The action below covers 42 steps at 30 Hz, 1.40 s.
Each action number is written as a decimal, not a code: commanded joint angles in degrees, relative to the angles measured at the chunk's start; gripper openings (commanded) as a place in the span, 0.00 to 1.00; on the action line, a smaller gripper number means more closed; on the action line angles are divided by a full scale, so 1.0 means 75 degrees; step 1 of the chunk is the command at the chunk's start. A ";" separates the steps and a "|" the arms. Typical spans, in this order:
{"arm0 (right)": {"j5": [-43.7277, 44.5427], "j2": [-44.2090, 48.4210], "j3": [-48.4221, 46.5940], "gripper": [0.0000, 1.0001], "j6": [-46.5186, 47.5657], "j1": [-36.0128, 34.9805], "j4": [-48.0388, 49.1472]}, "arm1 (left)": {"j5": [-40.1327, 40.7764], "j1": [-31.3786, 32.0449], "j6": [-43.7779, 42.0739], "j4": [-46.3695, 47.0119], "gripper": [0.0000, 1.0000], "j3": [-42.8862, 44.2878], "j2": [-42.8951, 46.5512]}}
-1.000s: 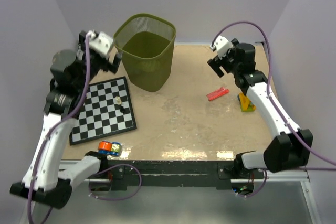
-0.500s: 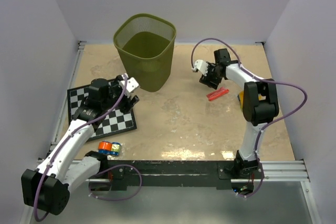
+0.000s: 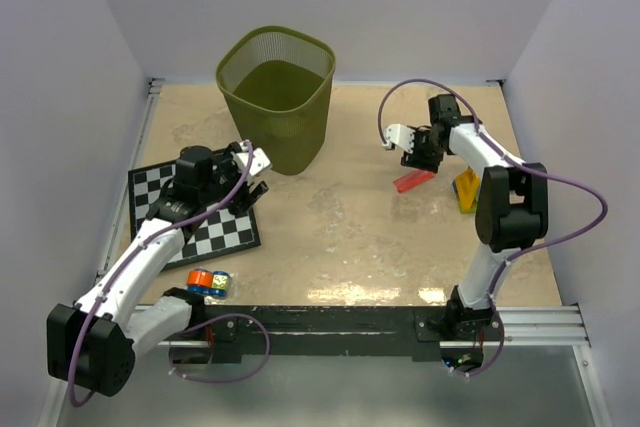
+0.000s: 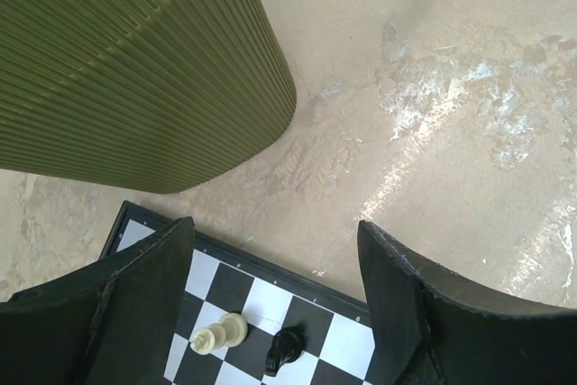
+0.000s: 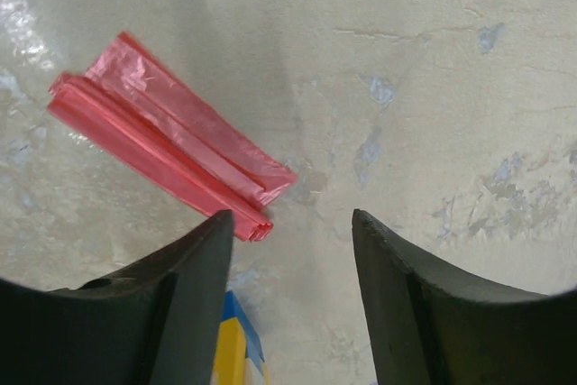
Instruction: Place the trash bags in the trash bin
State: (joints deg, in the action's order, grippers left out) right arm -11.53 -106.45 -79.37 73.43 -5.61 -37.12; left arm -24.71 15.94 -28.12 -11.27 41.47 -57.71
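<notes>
The trash bin [image 3: 281,132] is an olive-green mesh basket at the back of the table; its ribbed wall [image 4: 135,60] fills the upper left of the left wrist view. One trash bag [image 3: 413,180], a small folded red strip, lies flat on the table right of centre. My right gripper [image 3: 414,154] hovers just behind it, open. In the right wrist view the bag [image 5: 162,155] ends right at the left fingertip, with nothing between the jaws of the right gripper [image 5: 290,218]. My left gripper [image 3: 254,183] [image 4: 275,224] is open over the chessboard corner beside the bin.
A chessboard [image 3: 195,219] lies at the left with a white piece [image 4: 221,335] and a black piece [image 4: 284,349] lying on it. A yellow and blue block [image 3: 466,193] [image 5: 230,349] stands right of the bag. A small colourful toy [image 3: 208,282] sits by the front edge.
My left arm dropped from beside the bin's rim to low over the chessboard corner. My right arm swung down and in, close behind the red bag. Both sets of jaws narrowed somewhat.
</notes>
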 commanded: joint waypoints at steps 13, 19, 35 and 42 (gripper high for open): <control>0.0459 0.0683 0.1478 0.49 0.2069 -0.0026 0.0801 | 0.0857 0.0089 0.0644 0.0249 0.82 0.0388 -0.0683; 0.0283 0.0459 0.1723 0.38 0.2560 -0.0026 0.0673 | 0.0927 0.0089 0.0539 -0.0184 0.82 0.0680 -0.0871; -0.2395 0.1373 -0.0276 0.00 -0.1771 -0.1314 -0.0870 | -0.0536 0.0101 0.1649 0.2717 0.82 -0.1168 -0.0004; -0.5995 0.1748 -0.1569 0.00 -0.2408 -0.1315 -0.3100 | -0.1320 0.0112 0.4730 0.5551 0.82 -0.1521 -0.0309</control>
State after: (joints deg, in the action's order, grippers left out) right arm -37.12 -97.56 -89.19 61.08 -16.03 -47.37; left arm -27.88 16.32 -9.32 9.58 30.59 -59.48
